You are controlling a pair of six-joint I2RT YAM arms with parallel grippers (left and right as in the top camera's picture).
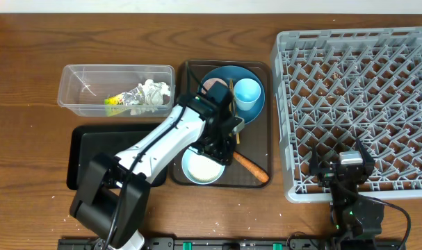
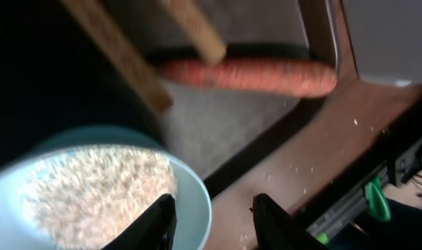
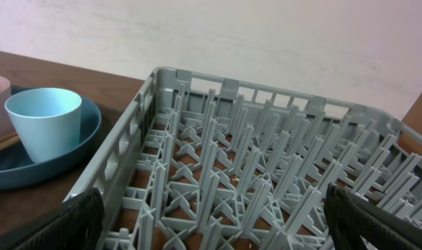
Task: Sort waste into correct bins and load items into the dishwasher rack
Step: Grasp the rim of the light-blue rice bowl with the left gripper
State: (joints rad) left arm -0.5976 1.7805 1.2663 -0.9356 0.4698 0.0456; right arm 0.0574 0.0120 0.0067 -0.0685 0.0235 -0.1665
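**A:** What is shown from above?

**B:** The left gripper (image 1: 223,144) is held over the near half of the brown serving tray (image 1: 261,135), just beside the pale blue bowl (image 1: 200,169). The carrot (image 1: 251,168) is laid in the tray's near right corner. Its long axis runs slantwise from the tray's middle toward that corner. The right gripper (image 1: 350,165) is found at the near edge of the dishwasher rack (image 1: 356,83), well apart from both. The left arm is therefore judged the nearer one.

**A:** And from the left wrist?

**B:** The jaws are seen half spread, with nothing pinched. The rim of the bowl, which is filled with rice grains (image 2: 92,194), lies in the gap, just beside one finger. Whether it is touched cannot be told. The carrot lies farther ahead, past the chopsticks (image 2: 120,55). Its long axis is about parallel to the line between the fingers, so a turn of the wrist would probably be needed for it.

**A:** And from the right wrist?

**B:** The jaws are spread wide and empty above the rack. The light blue cup (image 3: 45,121) is seen upright on the blue plate (image 3: 78,149).
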